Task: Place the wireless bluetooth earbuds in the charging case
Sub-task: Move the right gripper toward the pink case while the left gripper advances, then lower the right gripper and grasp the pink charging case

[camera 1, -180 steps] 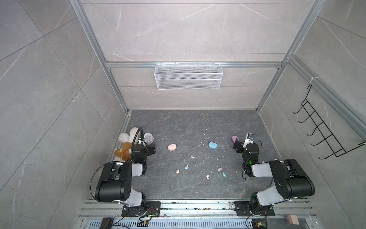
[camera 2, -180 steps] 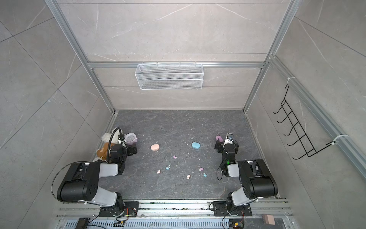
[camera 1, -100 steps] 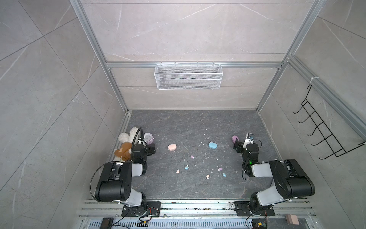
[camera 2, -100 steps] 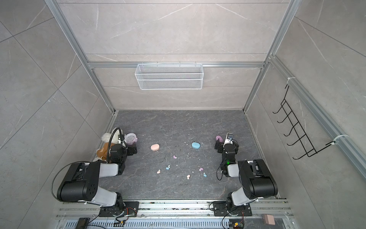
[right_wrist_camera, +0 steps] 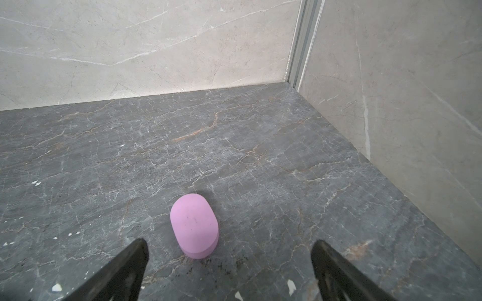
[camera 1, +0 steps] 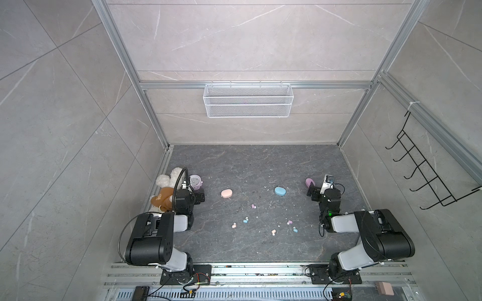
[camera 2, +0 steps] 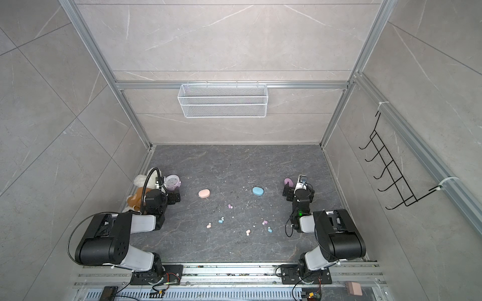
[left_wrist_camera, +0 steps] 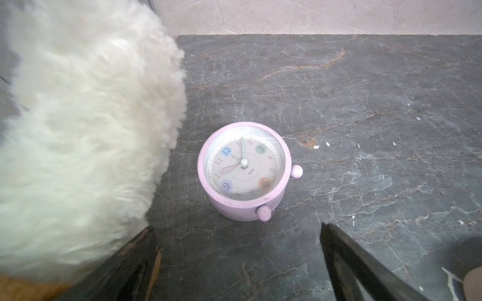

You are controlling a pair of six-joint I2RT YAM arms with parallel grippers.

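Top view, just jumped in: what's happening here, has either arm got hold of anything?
Nothing is held. Both grippers are open and empty. The left gripper points at a lilac alarm clock beside a plush toy; the right gripper points at the lilac case, which lies closed just ahead of it. The pink case and blue case lie further in, and the six earbuds are scattered loose nearer the arm bases, none in a case.
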